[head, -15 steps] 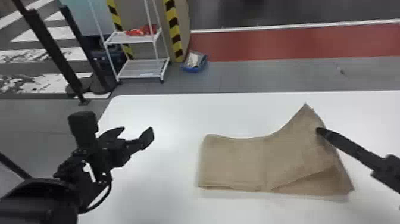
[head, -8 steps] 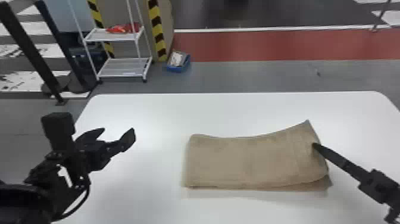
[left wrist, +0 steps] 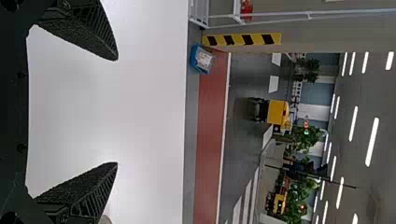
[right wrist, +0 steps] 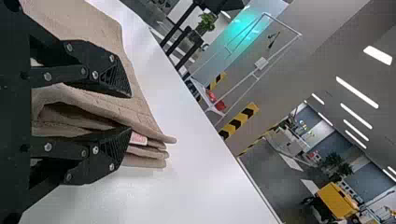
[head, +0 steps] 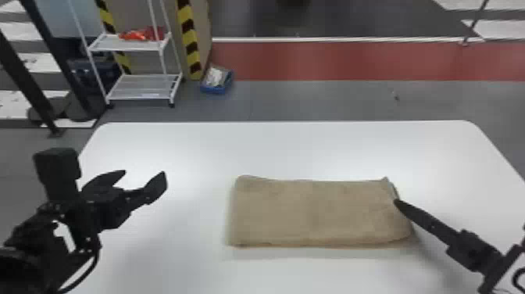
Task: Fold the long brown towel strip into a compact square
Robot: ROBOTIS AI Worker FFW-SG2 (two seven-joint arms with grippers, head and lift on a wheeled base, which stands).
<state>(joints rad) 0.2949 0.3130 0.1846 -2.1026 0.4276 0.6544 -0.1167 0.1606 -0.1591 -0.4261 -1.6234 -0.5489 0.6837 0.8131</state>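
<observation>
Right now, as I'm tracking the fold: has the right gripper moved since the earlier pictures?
Yes. In the head view, the right gripper sits farther below the table's far edge than before: it went down or came nearer.

The towel [head: 320, 213] is matt brown cloth with a slightly rough nap. The table [head: 297, 152] looks smooth, with a soft sheen towards its far edge. The left hand's fingers [left wrist: 88, 32] have a rough, matt black surface.
</observation>
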